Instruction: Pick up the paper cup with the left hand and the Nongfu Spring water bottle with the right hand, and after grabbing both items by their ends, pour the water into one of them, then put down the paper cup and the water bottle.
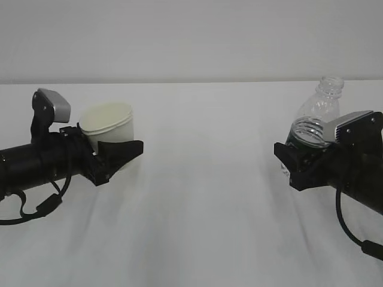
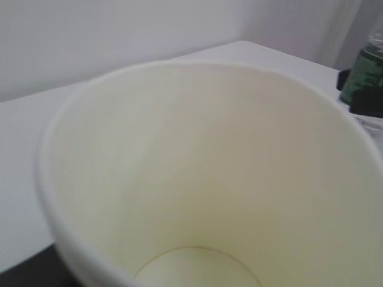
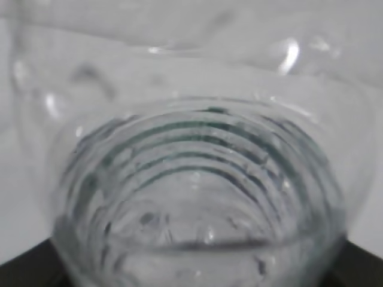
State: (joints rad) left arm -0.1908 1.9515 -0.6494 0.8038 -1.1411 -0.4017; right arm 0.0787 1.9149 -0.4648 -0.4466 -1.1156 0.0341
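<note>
While the left pincer point(image 1: 114, 156) clamps the paper cup point(image 1: 109, 127) by its lower part, mouth tilted slightly, the right pincer point(image 1: 297, 161) grips the Nongfu Spring water bottle point(image 1: 316, 116) around its green-labelled body, its uncapped neck up. Both hang above the white table point(image 1: 203, 209), well apart; the cup's inside looks dry.

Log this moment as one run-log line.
left gripper: shut on paper cup, upright, looks empty | right gripper: shut on water bottle, upright, uncapped | pour: not yet begun | cup and bottle apart
</note>
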